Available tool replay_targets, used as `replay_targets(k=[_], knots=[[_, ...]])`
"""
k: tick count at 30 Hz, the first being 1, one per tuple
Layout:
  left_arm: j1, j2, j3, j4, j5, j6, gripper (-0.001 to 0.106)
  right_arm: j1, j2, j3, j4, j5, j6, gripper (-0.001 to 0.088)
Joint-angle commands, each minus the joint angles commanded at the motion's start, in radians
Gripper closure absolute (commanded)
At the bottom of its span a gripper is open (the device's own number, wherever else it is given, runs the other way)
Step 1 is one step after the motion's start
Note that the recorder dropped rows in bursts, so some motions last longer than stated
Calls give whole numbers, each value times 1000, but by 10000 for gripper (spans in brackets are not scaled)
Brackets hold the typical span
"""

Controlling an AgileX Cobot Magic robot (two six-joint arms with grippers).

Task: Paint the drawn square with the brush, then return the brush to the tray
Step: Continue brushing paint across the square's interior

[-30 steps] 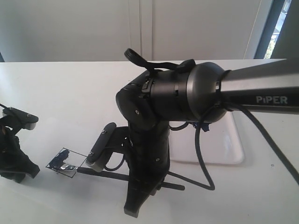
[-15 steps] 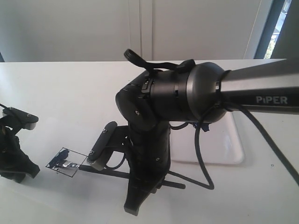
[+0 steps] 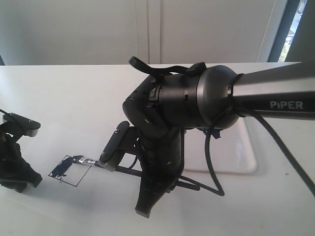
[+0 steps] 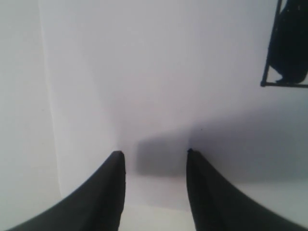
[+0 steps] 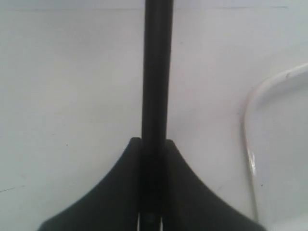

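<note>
Right arm (image 3: 167, 113) is reaching across the middle of the counter (image 3: 74, 98) and pointing down at it. The right jaws are clamped tight on the brush (image 3: 87, 161). In the wrist view the black handle (image 5: 156, 72) runs straight out from between the two tips with no gap on either side.

From the grip, the handle slants low over the counter toward the left end. The silver ferrule and dark bristles stick out well past the jaws. The bristle tip sits right at the far edge of the drawn square (image 3: 69, 171), which lies near the front left of the counter. The square has dark blue-black smears on its left part, and the rest is white.

The tray (image 3: 241, 157) is over on the right side of the counter, mostly hidden behind the arm. Its rim (image 5: 248, 120) curves just beside the brush handle in the wrist view.

The left jaws are spread apart with nothing between them, hanging over the white paper (image 4: 144, 72). They're beside the square (image 4: 288, 57), not on it.
</note>
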Motion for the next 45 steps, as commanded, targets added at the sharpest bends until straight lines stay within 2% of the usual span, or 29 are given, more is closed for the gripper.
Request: replay_targets(k=[11, 24, 35, 38, 45], knots=[[0, 0, 0, 0, 0, -2, 585, 0, 0, 0, 122, 37, -117, 868], [0, 0, 0, 0, 0, -2, 585, 0, 0, 0, 164, 64, -152, 868], [0, 0, 0, 0, 0, -2, 585, 0, 0, 0, 67, 50, -34, 868], [0, 0, 0, 0, 0, -2, 585, 0, 0, 0, -21, 38, 27, 868], [0, 0, 0, 0, 0, -2, 585, 0, 0, 0, -29, 32, 39, 868]])
